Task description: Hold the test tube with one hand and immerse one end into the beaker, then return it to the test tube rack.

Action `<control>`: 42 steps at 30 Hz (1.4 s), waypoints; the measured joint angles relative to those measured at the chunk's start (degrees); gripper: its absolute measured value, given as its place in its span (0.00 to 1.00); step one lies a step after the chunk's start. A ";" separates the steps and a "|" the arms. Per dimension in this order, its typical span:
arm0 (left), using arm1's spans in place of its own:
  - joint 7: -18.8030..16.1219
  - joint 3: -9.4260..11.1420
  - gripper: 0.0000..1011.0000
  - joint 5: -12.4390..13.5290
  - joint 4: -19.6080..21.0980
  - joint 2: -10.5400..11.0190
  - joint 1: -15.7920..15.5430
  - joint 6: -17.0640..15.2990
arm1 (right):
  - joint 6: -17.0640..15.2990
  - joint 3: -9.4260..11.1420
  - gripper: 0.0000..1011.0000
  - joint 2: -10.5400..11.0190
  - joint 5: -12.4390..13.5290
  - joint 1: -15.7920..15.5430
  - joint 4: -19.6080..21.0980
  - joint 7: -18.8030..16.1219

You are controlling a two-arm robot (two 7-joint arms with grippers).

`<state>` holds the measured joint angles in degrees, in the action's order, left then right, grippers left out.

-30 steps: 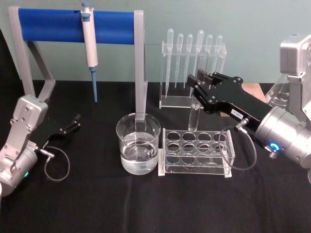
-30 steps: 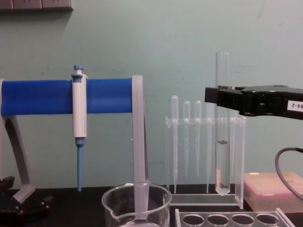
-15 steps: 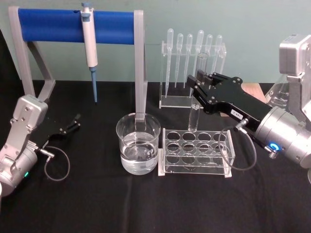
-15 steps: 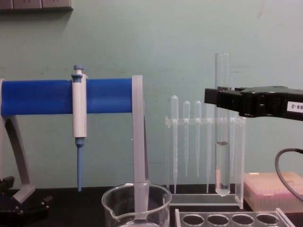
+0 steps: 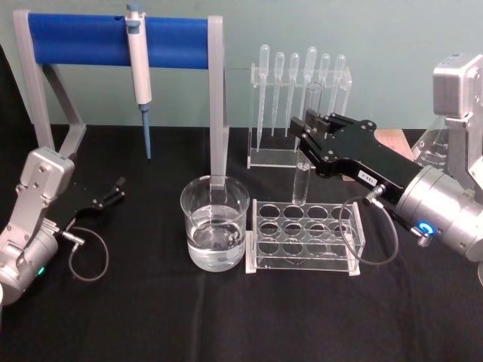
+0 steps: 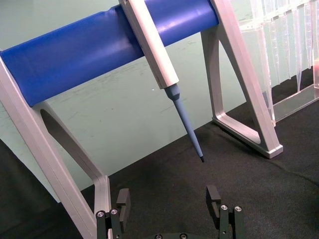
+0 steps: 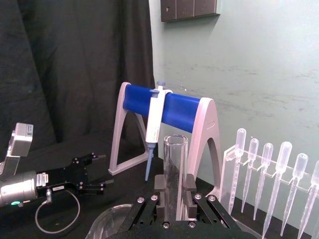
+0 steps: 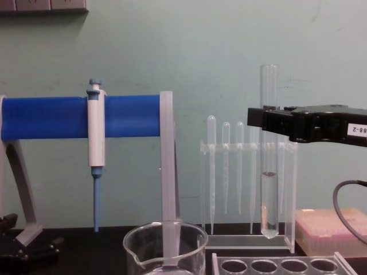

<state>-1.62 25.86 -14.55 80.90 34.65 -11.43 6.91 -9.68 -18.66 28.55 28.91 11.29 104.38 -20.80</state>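
Grip: right pincer (image 5: pixel 303 145), black with a white label, on a silver wrist. It is closed on the long clear glass test tube (image 5: pixel 300 185) about a third of the way down from the rim. In the right wrist view its fingers (image 7: pixel 190 186) press the glass from both sides.

Tube axis is vertical: open rim above the pincer, round bottom below, a little liquid inside.

Directly under the pincer is the clear acrylic test tube rack (image 5: pixel 302 240). The tube bottom hangs just above its rear row, probably clear of the holes, though no view settles this.

The wide clear glass beaker (image 5: pixel 215 226), part full of water, stands below and to the pincer's left, just beside the rack.

Next move turns on that: left and down to dip, or straight down to re-rack.

Idle: left pincer (image 5: pixel 113 190), open, far left on the black tabletop (image 5: pixel 151 317).
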 joint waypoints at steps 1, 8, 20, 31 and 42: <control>0.00 0.00 0.99 0.00 0.00 0.00 0.00 0.00 | 0.00 0.00 0.22 0.00 0.00 0.00 0.00 0.00; 0.00 0.00 0.99 0.00 0.00 0.00 0.00 0.00 | 0.00 0.00 0.22 0.00 0.00 0.00 0.00 0.00; 0.00 0.00 0.99 0.00 0.00 0.00 0.00 0.00 | 0.00 0.00 0.22 0.00 0.00 0.00 0.01 0.00; 0.00 0.00 0.99 0.00 0.00 0.00 0.00 0.00 | 0.00 0.00 0.22 0.00 0.00 0.00 0.00 0.00; 0.00 0.00 0.99 0.00 0.00 0.00 0.00 0.00 | 0.00 0.00 0.22 0.00 0.00 0.00 0.01 0.00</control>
<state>-1.62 25.86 -14.55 80.90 34.65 -11.43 6.91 -9.68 -18.66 28.55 28.91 11.29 104.39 -20.80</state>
